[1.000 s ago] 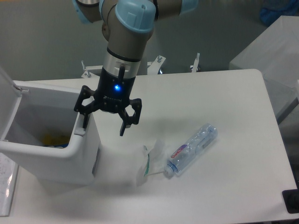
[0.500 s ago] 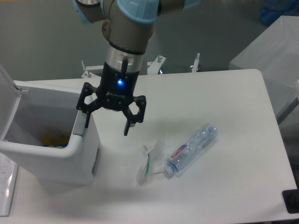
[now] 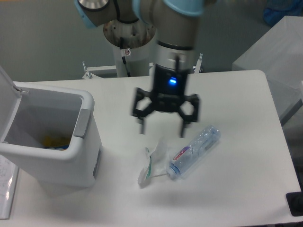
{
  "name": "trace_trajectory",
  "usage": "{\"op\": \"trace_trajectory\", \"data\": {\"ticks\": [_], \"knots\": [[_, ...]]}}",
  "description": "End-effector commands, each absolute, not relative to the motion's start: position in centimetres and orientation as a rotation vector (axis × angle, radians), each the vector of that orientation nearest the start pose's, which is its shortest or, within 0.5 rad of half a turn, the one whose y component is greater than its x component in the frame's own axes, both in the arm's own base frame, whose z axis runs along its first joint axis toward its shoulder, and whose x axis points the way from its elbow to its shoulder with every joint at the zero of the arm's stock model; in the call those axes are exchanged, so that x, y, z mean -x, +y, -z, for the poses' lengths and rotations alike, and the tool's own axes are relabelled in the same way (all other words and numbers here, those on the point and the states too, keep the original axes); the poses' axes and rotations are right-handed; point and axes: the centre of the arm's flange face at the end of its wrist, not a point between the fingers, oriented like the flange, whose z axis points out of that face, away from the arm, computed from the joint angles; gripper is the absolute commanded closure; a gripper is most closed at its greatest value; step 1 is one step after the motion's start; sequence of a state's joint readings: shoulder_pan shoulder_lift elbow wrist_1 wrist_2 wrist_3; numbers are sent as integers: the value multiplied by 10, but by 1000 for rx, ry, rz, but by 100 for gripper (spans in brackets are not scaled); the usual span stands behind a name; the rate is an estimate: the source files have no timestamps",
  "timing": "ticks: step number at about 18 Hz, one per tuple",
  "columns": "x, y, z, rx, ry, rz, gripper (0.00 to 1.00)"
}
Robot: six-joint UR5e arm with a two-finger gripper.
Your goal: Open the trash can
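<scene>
The trash can (image 3: 71, 163) is a large white boxy bin at the left of the table. Its white lid (image 3: 6, 97) stands swung up at the far left, so the bin is open and I see yellow and blue items inside. The grey push tab (image 3: 82, 123) sits on its right rim. My gripper (image 3: 162, 130) is open and empty, fingers pointing down, hovering over the table well to the right of the bin, high above the wrapper and bottle. It is motion-blurred.
A clear plastic bottle (image 3: 195, 150) with a red label lies on the table to the right of centre. A crumpled clear wrapper (image 3: 152, 161) with green print lies next to its cap. The arm's base (image 3: 129, 45) stands behind the table.
My gripper has moved right, away from the bin's right rim, to above the wrapper and bottle. It stayed open. The bin's lid stays up.
</scene>
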State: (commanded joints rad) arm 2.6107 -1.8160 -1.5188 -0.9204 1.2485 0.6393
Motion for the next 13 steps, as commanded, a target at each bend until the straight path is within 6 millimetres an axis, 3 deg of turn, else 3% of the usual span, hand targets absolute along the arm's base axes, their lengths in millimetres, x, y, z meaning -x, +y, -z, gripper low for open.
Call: {"op": "trace_trajectory", "data": {"ticks": [2, 4, 8, 10, 13], "knots": [[479, 447, -443, 2602, -381, -199, 0], [504, 434, -414, 2665, -382, -221, 0], [537, 400, -393, 2767, -366, -289, 0], [547, 396, -367, 2861, -273, -290, 0], [547, 411, -353, 3015, -120, -290, 0]]}}
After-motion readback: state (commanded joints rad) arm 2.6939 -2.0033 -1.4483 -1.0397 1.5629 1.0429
